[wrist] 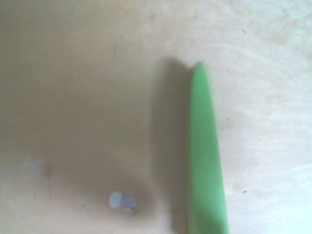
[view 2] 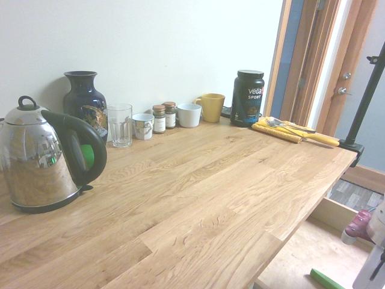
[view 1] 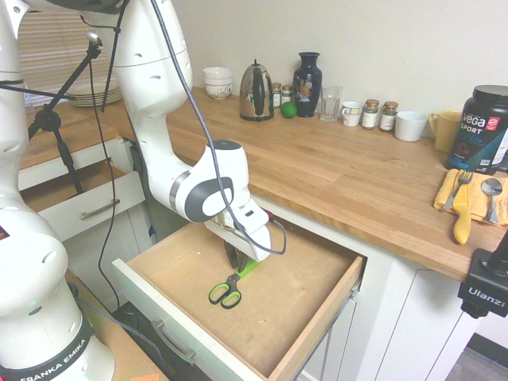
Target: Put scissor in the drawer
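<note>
End effector [view 1: 235,258] stands over the scissor [view 1: 230,289] lying in the drawer [view 1: 317,313].

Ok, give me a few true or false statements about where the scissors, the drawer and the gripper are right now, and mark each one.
1. The scissors lie on the drawer bottom. True.
2. The drawer is shut. False: it is pulled open.
3. The gripper points down over the scissors' blade end. True.
4. The scissors' handles are yellow. False: they are lime green and black.
5. The kettle stands in the drawer. False: it stands on the counter.
</note>
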